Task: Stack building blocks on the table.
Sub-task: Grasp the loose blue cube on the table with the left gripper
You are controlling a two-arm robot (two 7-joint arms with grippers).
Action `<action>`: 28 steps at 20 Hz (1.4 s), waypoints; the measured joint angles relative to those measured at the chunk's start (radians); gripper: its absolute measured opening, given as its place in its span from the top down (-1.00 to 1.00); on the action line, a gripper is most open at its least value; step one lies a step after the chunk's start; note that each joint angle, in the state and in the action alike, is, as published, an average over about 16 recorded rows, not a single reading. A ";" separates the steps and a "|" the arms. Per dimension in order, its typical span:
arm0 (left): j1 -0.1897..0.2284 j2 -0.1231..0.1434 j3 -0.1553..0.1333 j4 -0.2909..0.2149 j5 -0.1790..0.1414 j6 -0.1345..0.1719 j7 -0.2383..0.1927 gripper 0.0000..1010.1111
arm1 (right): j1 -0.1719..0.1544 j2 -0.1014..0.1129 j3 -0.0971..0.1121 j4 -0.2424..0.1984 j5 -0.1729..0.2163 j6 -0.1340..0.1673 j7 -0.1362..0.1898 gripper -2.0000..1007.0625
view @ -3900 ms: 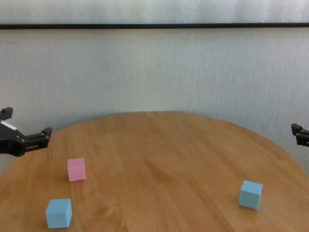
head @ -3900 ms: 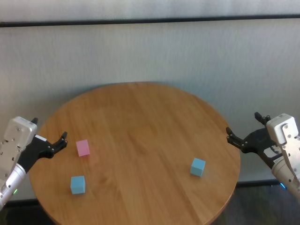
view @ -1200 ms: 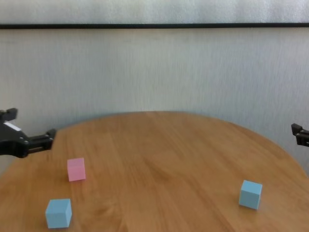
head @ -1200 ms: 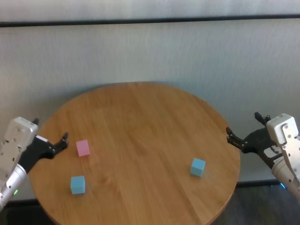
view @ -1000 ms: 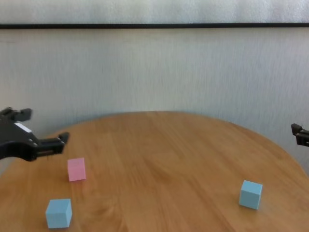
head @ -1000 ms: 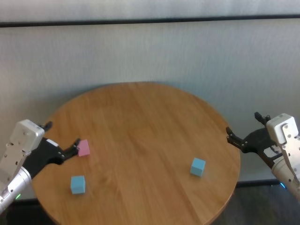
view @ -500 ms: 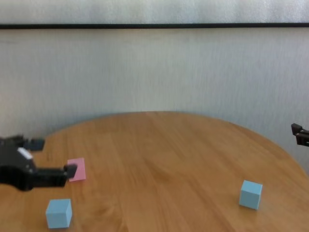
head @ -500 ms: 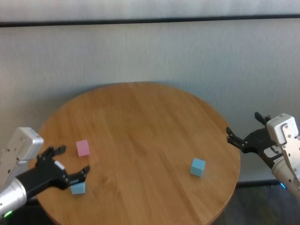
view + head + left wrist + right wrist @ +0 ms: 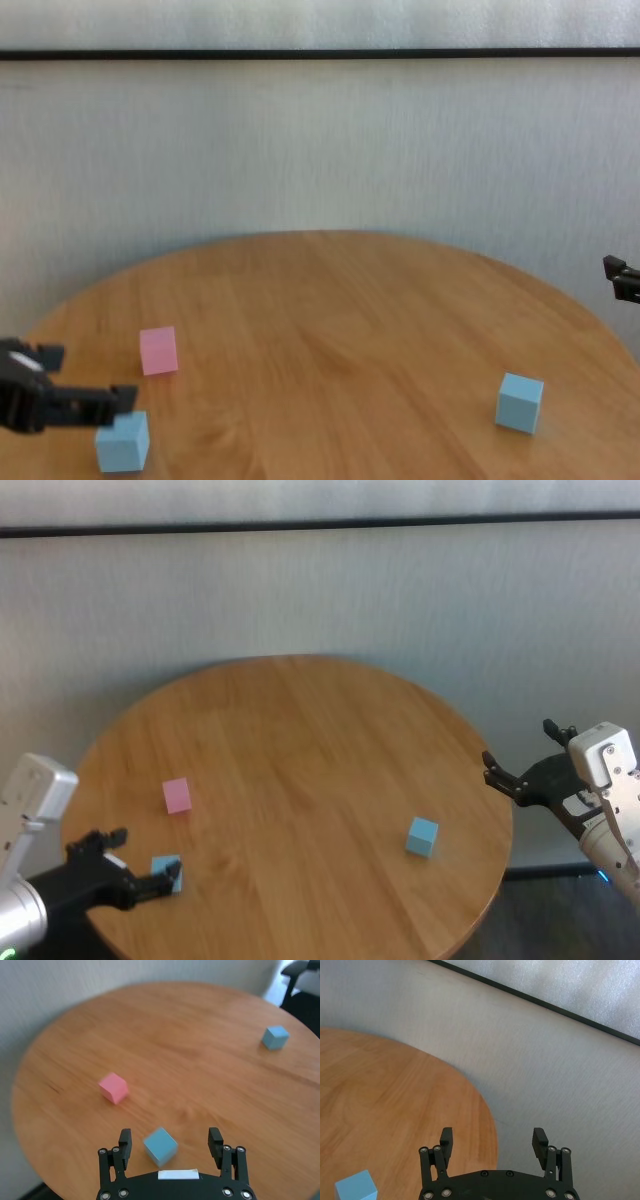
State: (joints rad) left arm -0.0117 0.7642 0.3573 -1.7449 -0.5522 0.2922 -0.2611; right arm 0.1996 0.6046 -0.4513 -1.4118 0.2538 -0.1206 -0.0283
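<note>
With our left gripper point(image 9: 171, 1144) spread above the near blue cube point(image 9: 160, 1145), which sits turned cornerwise, closing on it may twist it away, while our right gripper point(image 9: 518, 767) hangs spread off-table.

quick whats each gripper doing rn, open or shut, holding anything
Left gripper: open, holding nothing, fingers above the near light blue cube.
Right gripper: open, empty, parked off the table edge.

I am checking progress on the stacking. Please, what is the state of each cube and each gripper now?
Near-left light blue matte cube: on the table, unstacked, below open left fingers.
Pink matte cube: on the table, alone.
Right light blue cube: on the table, alone.
Left gripper: open, above near-left cube.
Right gripper: open, empty, off table edge.
</note>
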 joint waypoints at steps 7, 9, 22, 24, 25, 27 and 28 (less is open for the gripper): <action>-0.003 -0.026 -0.004 -0.021 0.002 0.125 0.040 -0.98 | 0.000 0.000 0.000 0.000 0.000 0.000 0.000 -0.99; -0.004 -0.037 -0.007 -0.026 0.002 0.155 0.053 -0.98 | 0.000 0.000 0.000 0.000 0.000 0.000 0.000 -0.99; -0.003 -0.111 -0.053 -0.038 -0.021 0.261 0.102 -0.98 | 0.000 0.000 0.000 0.000 0.000 0.000 0.000 -0.99; -0.009 -0.120 -0.054 -0.033 -0.016 0.267 0.106 -0.98 | 0.000 0.000 0.000 0.000 0.000 0.000 0.000 -0.99; -0.013 -0.123 -0.053 -0.031 -0.012 0.269 0.108 -0.98 | 0.000 0.000 0.000 0.000 0.000 0.000 0.000 -0.99; -0.021 -0.132 -0.050 -0.025 -0.002 0.273 0.113 -0.98 | 0.000 0.000 0.000 0.000 0.000 0.000 0.000 -0.99; -0.024 -0.137 -0.049 -0.021 0.003 0.275 0.117 -0.98 | 0.000 0.000 0.000 0.000 0.000 0.000 0.000 -0.99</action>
State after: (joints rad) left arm -0.0360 0.6275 0.3081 -1.7662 -0.5497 0.5675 -0.1440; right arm 0.1996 0.6046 -0.4513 -1.4119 0.2538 -0.1206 -0.0283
